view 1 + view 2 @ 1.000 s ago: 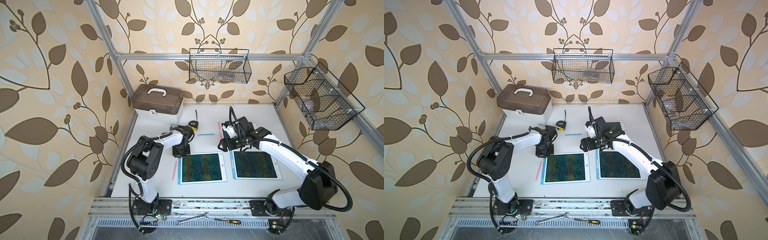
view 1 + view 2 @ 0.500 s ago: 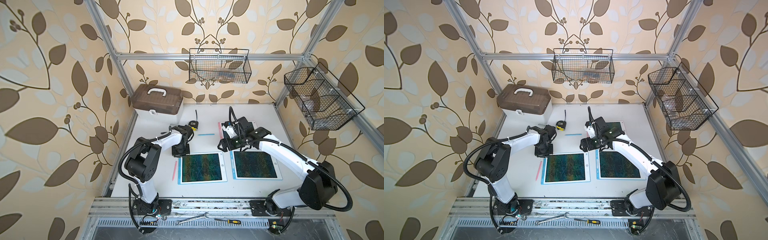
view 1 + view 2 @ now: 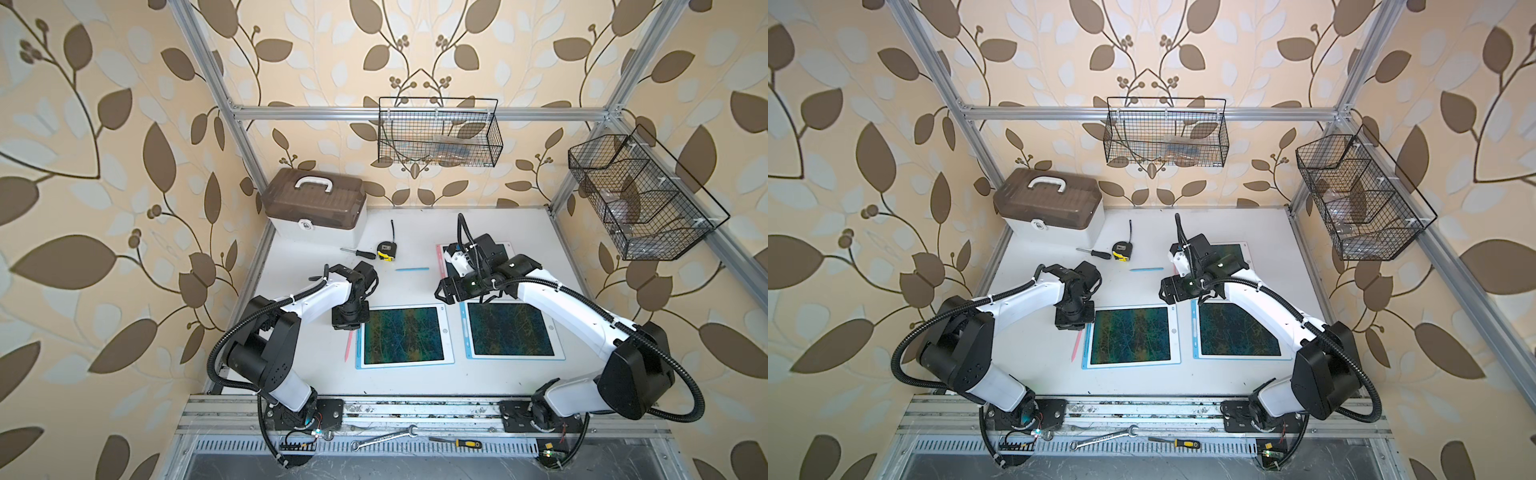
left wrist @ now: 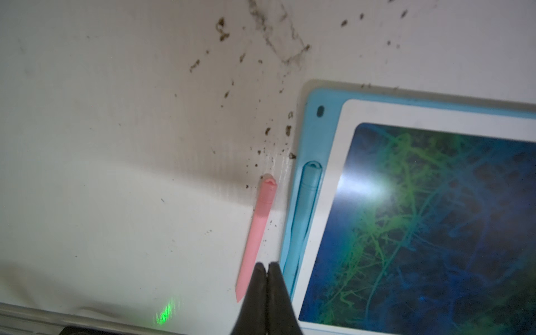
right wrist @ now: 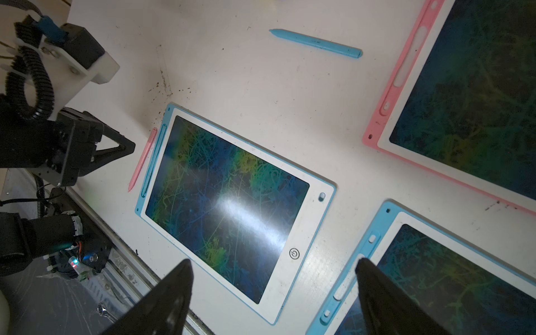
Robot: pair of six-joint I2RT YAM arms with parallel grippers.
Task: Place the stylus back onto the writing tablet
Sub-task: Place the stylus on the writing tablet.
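Note:
A pink stylus (image 3: pixel 348 348) (image 4: pixel 258 232) lies on the table along the left edge of the left blue writing tablet (image 3: pixel 444 336) (image 4: pixel 333 174). That tablet's side slot holds a blue stylus (image 4: pixel 304 208). My left gripper (image 4: pixel 267 265) (image 3: pixel 350 318) hangs just above the pink stylus and the tablet edge, shut on nothing. Another blue stylus (image 3: pixel 411 269) (image 5: pixel 316 43) lies loose further back. The right blue tablet (image 3: pixel 557 332) (image 5: pixel 406 220) and the pink tablet (image 5: pixel 385 139) have empty slots. My right gripper (image 5: pixel 273 261) (image 3: pixel 442 291) is open over the gap between the blue tablets.
A brown toolbox (image 3: pixel 316 203) stands at the back left. A tape measure (image 3: pixel 386 251) and a small screwdriver (image 3: pixel 357 252) lie in front of it. Wire baskets (image 3: pixel 438 133) (image 3: pixel 640 199) hang on the back and right walls. A wrench (image 3: pixel 384 438) lies on the front rail.
My left gripper's jaws have closed the last little bit beside the tablet's left edge. The right arm, the styluses and the tablets are where they were.

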